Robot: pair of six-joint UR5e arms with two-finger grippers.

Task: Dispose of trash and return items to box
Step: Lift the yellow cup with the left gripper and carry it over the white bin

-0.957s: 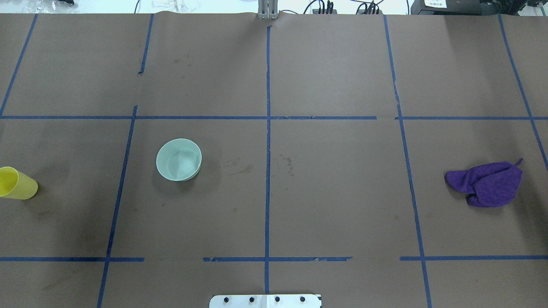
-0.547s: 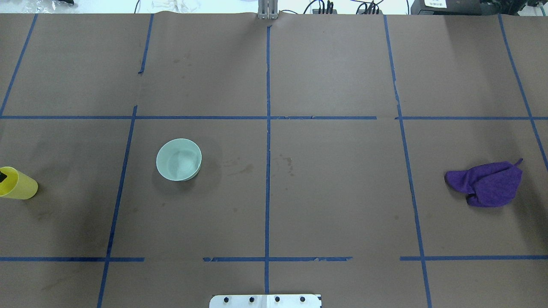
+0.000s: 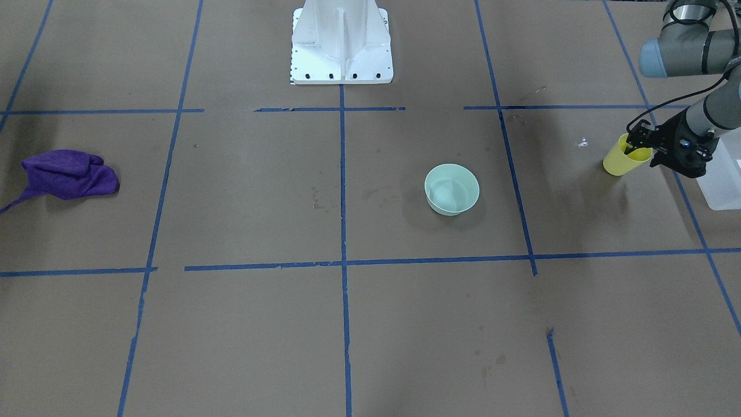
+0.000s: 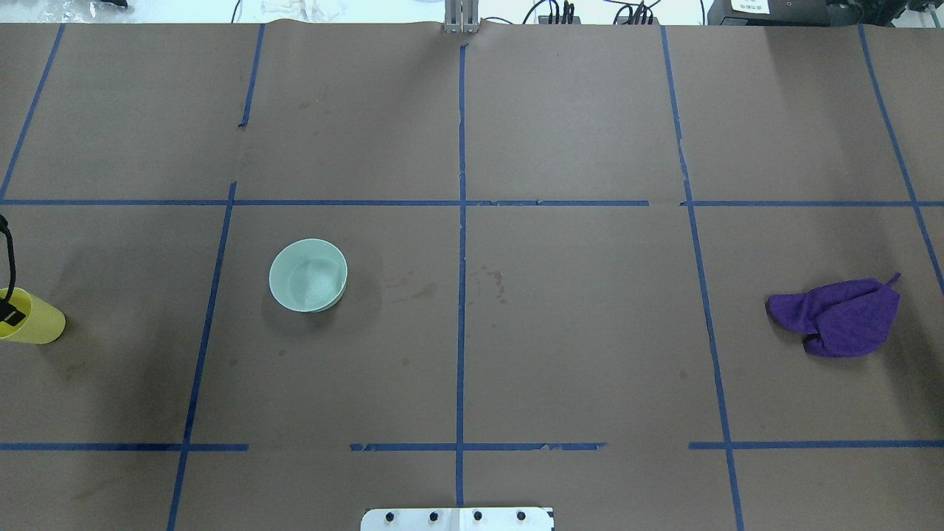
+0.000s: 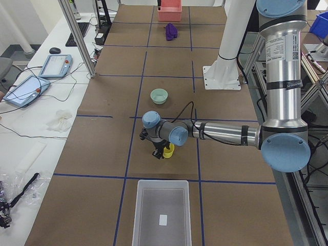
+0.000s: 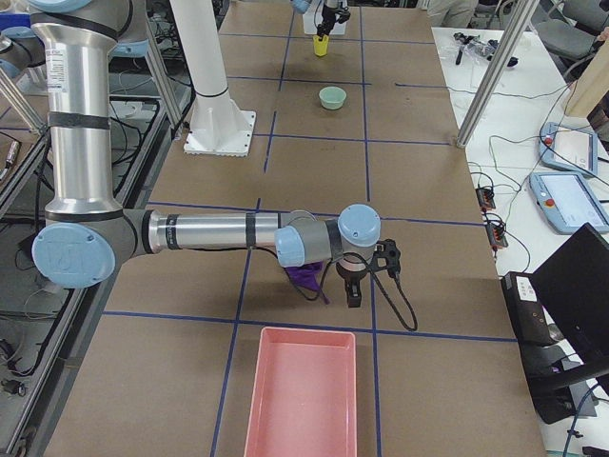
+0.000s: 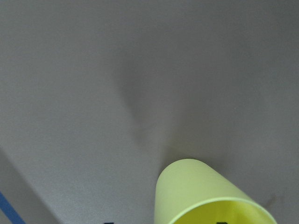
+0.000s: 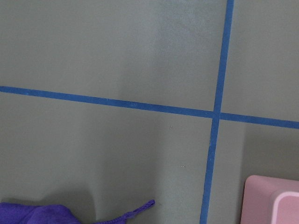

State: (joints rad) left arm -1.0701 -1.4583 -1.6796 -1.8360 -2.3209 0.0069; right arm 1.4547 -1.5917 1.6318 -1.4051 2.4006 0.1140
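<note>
Exterior front-facing view is giving you the fullest reading of the left gripper (image 3: 638,146). It is sitting at the rim of the yellow cup (image 3: 620,163), which is standing on the table (image 3: 370,324) just beside the box (image 3: 723,179), at the robot's left end. Overhead, you are getting only one black finger (image 4: 12,314) inside the cup's mouth and a cable (image 4: 9,243) at the left edge; the box is lying outside that view. Left wrist view is showing you dark tips at its bottom edge, one within the mouth and one outside the wall. The fingers are therefore standing apart astride the wall, not pinching it.

Exterior right alone is showing you the right gripper (image 6: 354,286), hanging by the purple cloth (image 6: 306,277) near the pink tray (image 6: 301,390). You cannot tell how its fingers are set. The mint-green bowl (image 3: 452,189) is sitting well apart from both grippers, out from the white pedestal base (image 3: 341,46).

A moment ago, overhead, the finger was already in the cup's mouth; it is now reaching further inside and the cable is newly showing. Cup, bowl and cloth are lying where they were.
</note>
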